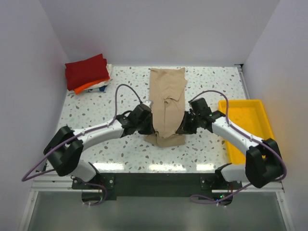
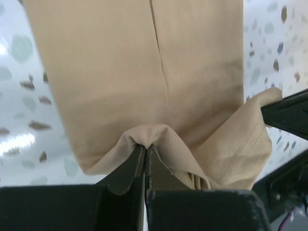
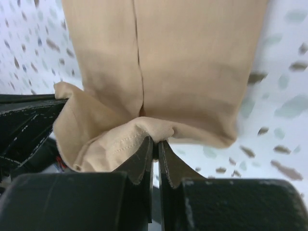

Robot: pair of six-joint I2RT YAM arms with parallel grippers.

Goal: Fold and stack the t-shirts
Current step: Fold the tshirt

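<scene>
A tan t-shirt [image 1: 167,98] lies as a long narrow strip down the middle of the table, its near end lifted and bunched. My left gripper [image 1: 150,120] is shut on the left side of that near end; the pinched fold shows in the left wrist view [image 2: 146,137]. My right gripper [image 1: 183,124] is shut on the right side; the pinched hem shows in the right wrist view [image 3: 156,132]. A stack of folded shirts [image 1: 87,72], dark red over orange and white, sits at the far left corner.
A yellow plastic tray [image 1: 246,126] stands at the right edge of the table beside my right arm. The speckled tabletop [image 1: 96,106] is bounded by white walls at the back and both sides.
</scene>
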